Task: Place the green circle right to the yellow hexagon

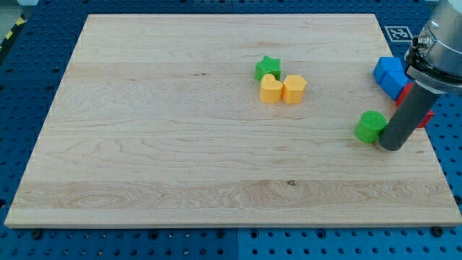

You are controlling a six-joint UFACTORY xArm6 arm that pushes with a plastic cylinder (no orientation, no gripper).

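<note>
The green circle [370, 126] lies on the wooden board near the view's right edge. The yellow hexagon [294, 89] sits near the board's middle top, touching a yellow heart [271, 89] on its left. A green star [267, 68] sits just above the heart. My tip [390, 145] rests on the board right beside the green circle, on its right and slightly below, touching or nearly touching it. The circle is well to the right of and a little below the hexagon.
Two blue blocks [390, 75] lie at the board's right edge above my rod. A red block [408, 92] is partly hidden behind the rod. The board [144, 144] sits on a blue perforated table.
</note>
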